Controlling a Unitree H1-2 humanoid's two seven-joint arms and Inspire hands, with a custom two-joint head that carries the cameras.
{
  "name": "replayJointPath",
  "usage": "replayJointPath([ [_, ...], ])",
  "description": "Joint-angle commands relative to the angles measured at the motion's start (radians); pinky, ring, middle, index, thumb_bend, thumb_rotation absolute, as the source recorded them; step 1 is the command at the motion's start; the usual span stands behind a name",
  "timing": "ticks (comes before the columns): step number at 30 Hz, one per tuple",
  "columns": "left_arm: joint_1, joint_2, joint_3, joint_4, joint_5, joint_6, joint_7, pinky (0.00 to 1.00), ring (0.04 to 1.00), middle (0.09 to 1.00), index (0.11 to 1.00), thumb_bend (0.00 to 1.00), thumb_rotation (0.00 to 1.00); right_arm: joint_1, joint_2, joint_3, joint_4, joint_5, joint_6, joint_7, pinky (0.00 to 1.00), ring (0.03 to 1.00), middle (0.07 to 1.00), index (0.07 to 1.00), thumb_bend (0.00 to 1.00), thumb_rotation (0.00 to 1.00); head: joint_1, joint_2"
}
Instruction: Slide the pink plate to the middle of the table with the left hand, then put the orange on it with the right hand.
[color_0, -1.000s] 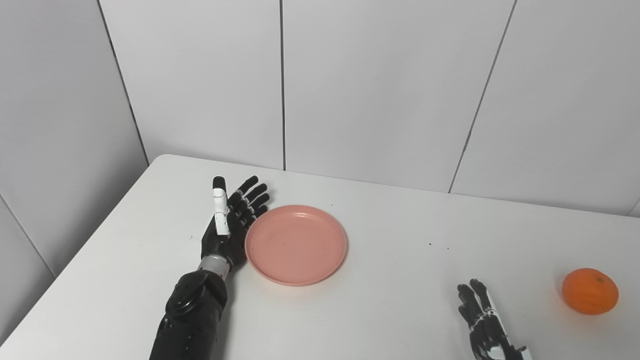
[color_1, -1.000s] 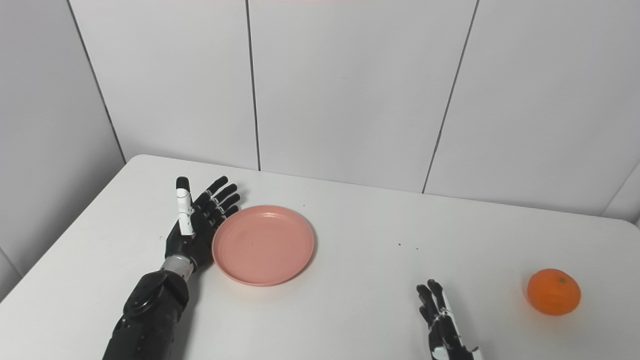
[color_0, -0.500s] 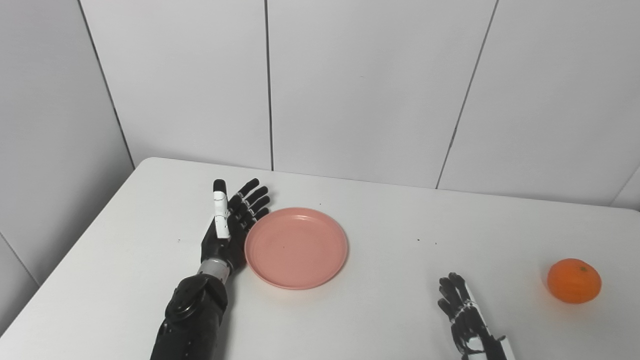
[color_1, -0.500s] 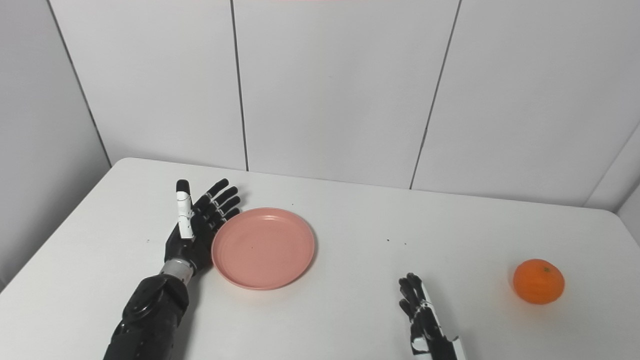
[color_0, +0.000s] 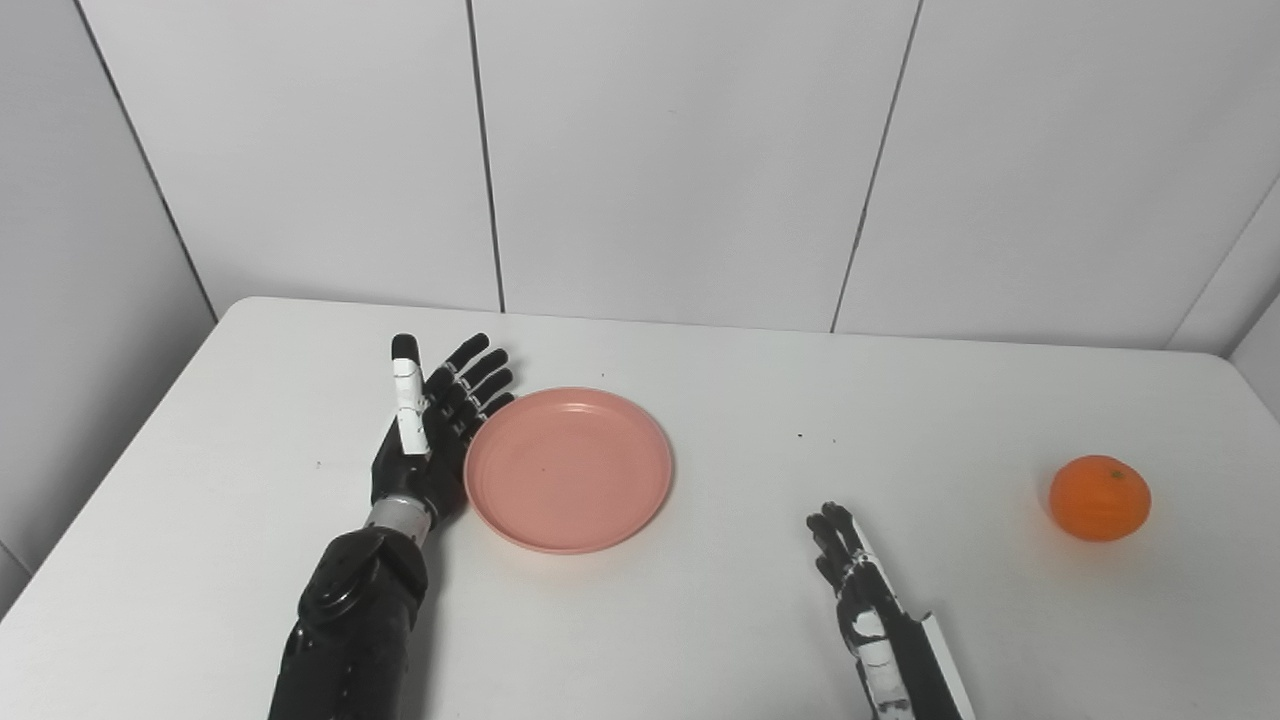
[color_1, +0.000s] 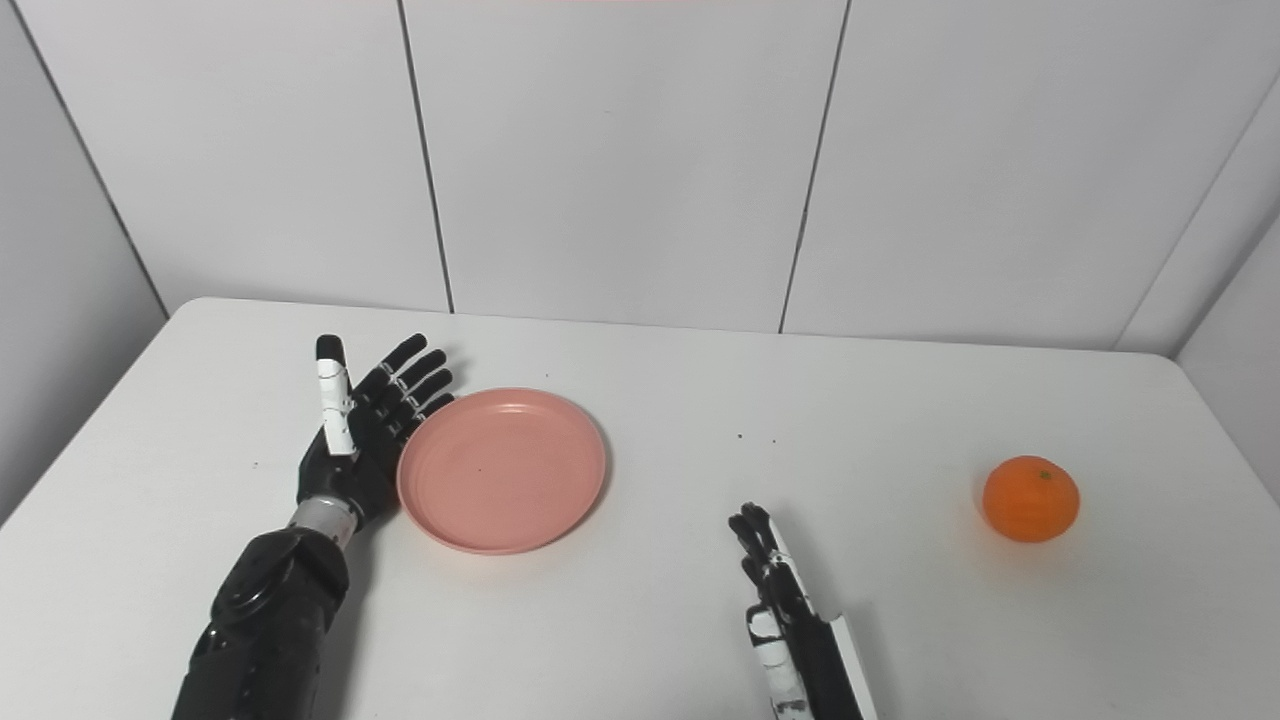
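The left hand (color_0: 425, 440) stands on edge on the table (color_0: 740, 400), fingers spread and holding nothing, its palm against the left rim of the pink plate (color_0: 568, 469). Well to the plate's right, the right hand (color_0: 862, 600) lies with fingers straight and apart, empty. The orange (color_0: 1099, 498) sits further right of that hand, clear of it.

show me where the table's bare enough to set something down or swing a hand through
Widest bare stretch: between the pink plate and the orange, beyond the right hand. Bare strips also run along the table behind the plate and in front of it, between the two arms. Tightest spot: the plate's left rim, where the open left hand stands right beside it.
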Motion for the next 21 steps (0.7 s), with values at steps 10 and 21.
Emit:
replayJointPath([
  [10, 0.04, -0.061, -0.032, -0.002, 0.005, 0.074, 0.011, 0.9, 0.87, 0.812, 0.776, 0.99, 1.0, 0.059, 0.013, 0.034, -0.031, -0.01, 0.009, -0.033, 0.97, 0.971, 0.935, 0.951, 0.86, 1.0, -0.022, 0.014],
  [21, 0.043, -0.096, -0.045, -0.012, 0.014, 0.072, 0.03, 0.9, 0.866, 0.808, 0.776, 0.99, 1.0, 0.055, 0.016, 0.05, -0.046, -0.013, 0.034, -0.043, 1.0, 0.977, 0.936, 0.95, 0.86, 1.0, -0.06, 0.029],
])
